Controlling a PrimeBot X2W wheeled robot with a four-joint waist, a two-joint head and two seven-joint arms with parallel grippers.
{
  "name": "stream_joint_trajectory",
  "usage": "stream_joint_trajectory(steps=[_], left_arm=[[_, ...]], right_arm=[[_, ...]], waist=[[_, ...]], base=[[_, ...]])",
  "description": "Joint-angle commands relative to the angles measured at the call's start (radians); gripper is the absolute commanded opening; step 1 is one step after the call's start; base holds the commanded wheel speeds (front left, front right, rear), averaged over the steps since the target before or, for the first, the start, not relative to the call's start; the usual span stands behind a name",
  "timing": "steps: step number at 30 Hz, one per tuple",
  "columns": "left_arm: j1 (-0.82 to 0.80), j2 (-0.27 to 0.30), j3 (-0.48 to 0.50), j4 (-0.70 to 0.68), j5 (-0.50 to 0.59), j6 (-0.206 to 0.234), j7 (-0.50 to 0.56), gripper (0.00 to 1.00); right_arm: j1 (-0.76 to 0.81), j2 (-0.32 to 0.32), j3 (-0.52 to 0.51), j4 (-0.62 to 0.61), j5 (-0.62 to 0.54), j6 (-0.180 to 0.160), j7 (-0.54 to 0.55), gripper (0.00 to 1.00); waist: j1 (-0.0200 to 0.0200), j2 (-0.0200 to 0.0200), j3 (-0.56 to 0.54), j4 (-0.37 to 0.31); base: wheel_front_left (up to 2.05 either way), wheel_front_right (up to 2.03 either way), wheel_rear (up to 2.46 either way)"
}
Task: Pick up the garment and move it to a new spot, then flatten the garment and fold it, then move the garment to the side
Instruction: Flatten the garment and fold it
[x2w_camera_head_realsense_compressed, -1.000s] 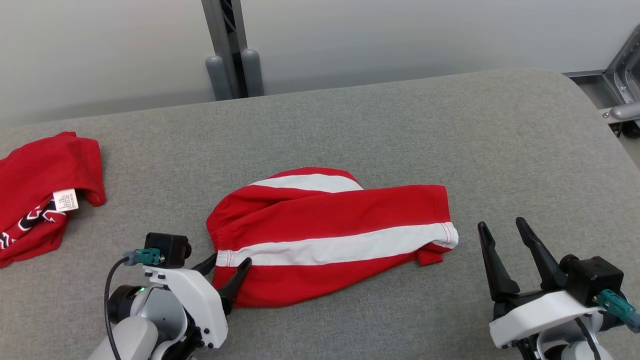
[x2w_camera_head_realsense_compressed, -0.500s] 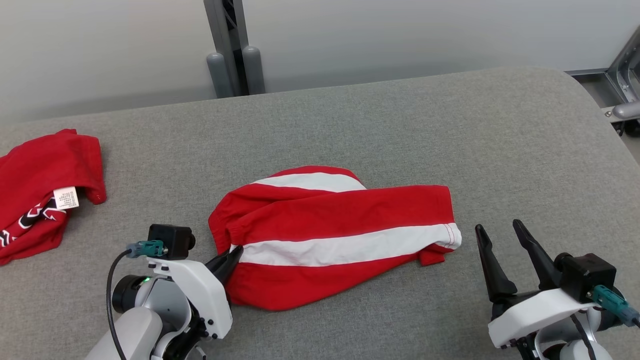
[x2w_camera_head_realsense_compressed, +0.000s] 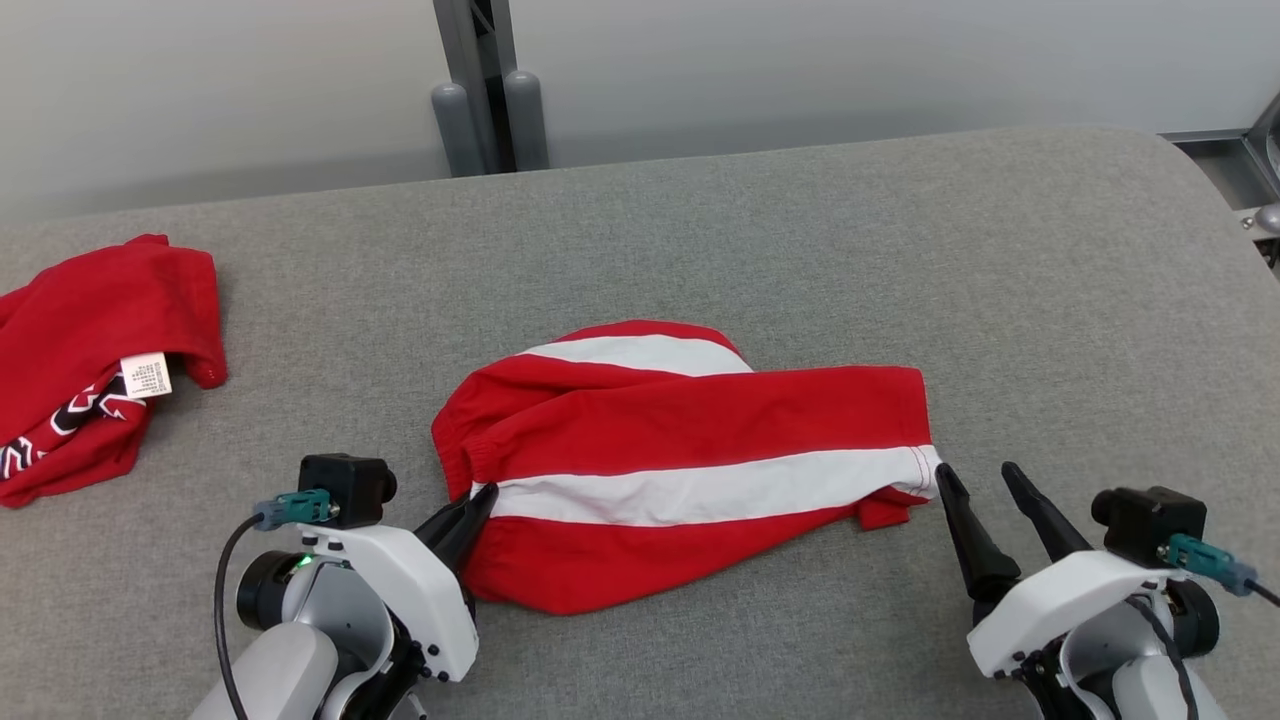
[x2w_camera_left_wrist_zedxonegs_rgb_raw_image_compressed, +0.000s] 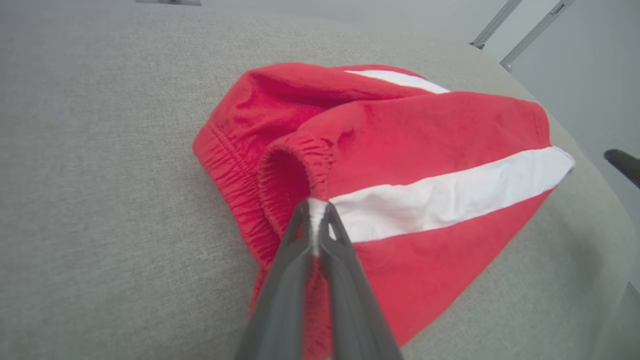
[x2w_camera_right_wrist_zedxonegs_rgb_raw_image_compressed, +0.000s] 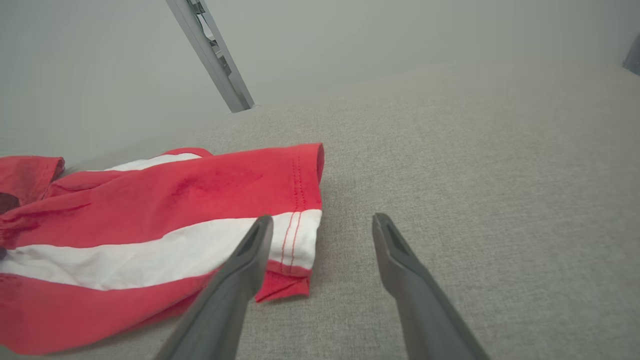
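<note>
A pair of red shorts with white side stripes (x2w_camera_head_realsense_compressed: 680, 455) lies crumpled in the middle of the grey padded table (x2w_camera_head_realsense_compressed: 800, 250). My left gripper (x2w_camera_head_realsense_compressed: 478, 500) is shut on the shorts' elastic waistband where the white stripe ends; in the left wrist view the fingertips (x2w_camera_left_wrist_zedxonegs_rgb_raw_image_compressed: 315, 212) pinch that white edge of the shorts (x2w_camera_left_wrist_zedxonegs_rgb_raw_image_compressed: 425, 145). My right gripper (x2w_camera_head_realsense_compressed: 975, 478) is open at the hem on the right; in the right wrist view its left fingertip (x2w_camera_right_wrist_zedxonegs_rgb_raw_image_compressed: 260, 227) overlaps the striped hem of the shorts (x2w_camera_right_wrist_zedxonegs_rgb_raw_image_compressed: 165, 210), the other stands over bare table.
A second red garment with a white label (x2w_camera_head_realsense_compressed: 95, 370) lies bunched at the table's left edge. A grey metal post (x2w_camera_head_realsense_compressed: 485, 90) rises behind the table. The table's rounded right corner (x2w_camera_head_realsense_compressed: 1190, 170) borders a metal frame (x2w_camera_head_realsense_compressed: 1262, 170).
The left gripper closed on the waistband, which has lifted a little. The right gripper lowered to the hem. The head camera shifted, sliding the scene slightly right and up.
</note>
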Motion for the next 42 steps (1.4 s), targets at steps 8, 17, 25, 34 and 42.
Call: stream_joint_trajectory(steps=[8, 17, 25, 34, 42], left_arm=[[-0.015, -0.008, -0.009, 0.006, 0.007, 0.001, -0.009, 0.0], [-0.024, -0.013, -0.017, 0.014, 0.008, -0.001, -0.016, 0.0], [-0.029, -0.016, -0.02, 0.018, 0.004, -0.001, -0.026, 0.0], [-0.013, -0.029, 0.015, -0.004, -0.037, -0.011, -0.072, 0.0], [0.02, -0.045, 0.097, -0.112, -0.15, -0.031, -0.103, 0.0]], right_arm=[[-0.106, -0.056, 0.084, 0.129, 0.161, 0.0, 0.035, 1.0], [-0.16, -0.109, 0.187, 0.178, 0.279, 0.0, 0.052, 0.81], [-0.184, -0.142, 0.229, 0.188, 0.334, 0.0, 0.032, 0.27], [-0.208, -0.176, 0.266, 0.162, 0.351, 0.0, 0.004, 0.0], [-0.181, -0.232, 0.269, 0.007, 0.388, 0.0, 0.031, 0.0]], waist=[[0.0, 0.0, 0.012, 0.023], [0.0, 0.0, 0.02, 0.045], [0.0, 0.0, 0.021, 0.053], [0.0, 0.0, 0.013, 0.055], [0.0, 0.0, -0.027, 0.049]], base=[[0.0, 0.0, 0.0], [0.0, 0.0, 0.0], [0.0, 0.0, 0.0], [0.0, 0.0, 0.0], [0.0, 0.0, 0.0]])
